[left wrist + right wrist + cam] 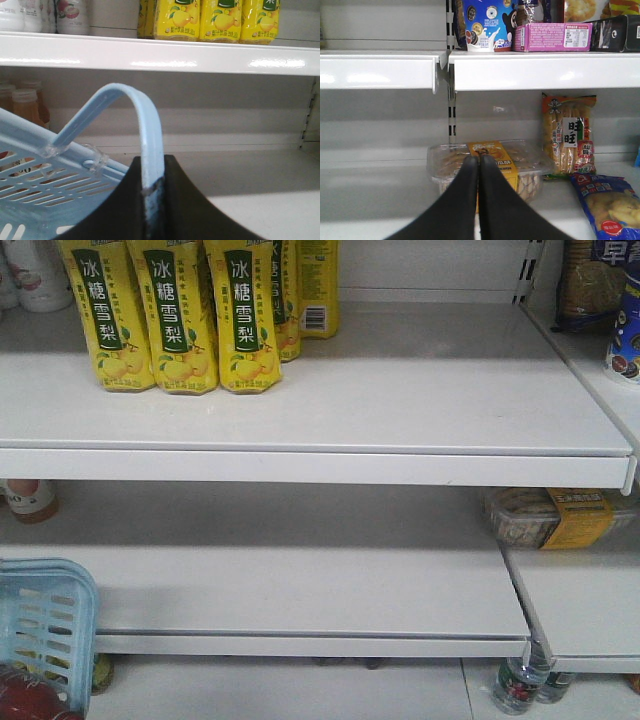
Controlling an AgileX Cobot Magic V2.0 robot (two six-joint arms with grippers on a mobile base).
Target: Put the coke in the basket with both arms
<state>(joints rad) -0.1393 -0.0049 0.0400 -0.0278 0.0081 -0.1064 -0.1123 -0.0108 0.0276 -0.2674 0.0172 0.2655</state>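
Note:
The light blue basket point(45, 625) hangs at the bottom left of the front view, in front of the lower shelf. A red rounded shape point(30, 700) lies inside it, apparently the coke, mostly cut off by the frame edge. In the left wrist view my left gripper point(152, 161) is shut on the basket's thin loop handle point(145, 115), and the slotted basket wall point(35, 180) tilts away to the left. My right gripper point(479, 159) is shut with nothing between its fingers, held in front of a clear snack box point(520, 165). Neither gripper shows in the front view.
Yellow pear-drink bottles point(170, 315) stand on the upper shelf point(320, 455). The lower shelf point(300, 625) juts out beside the basket. Snack bags point(568, 132) point(607, 205) lie to the right of the clear box. Small bottles point(515, 685) stand under the lower shelf at the right.

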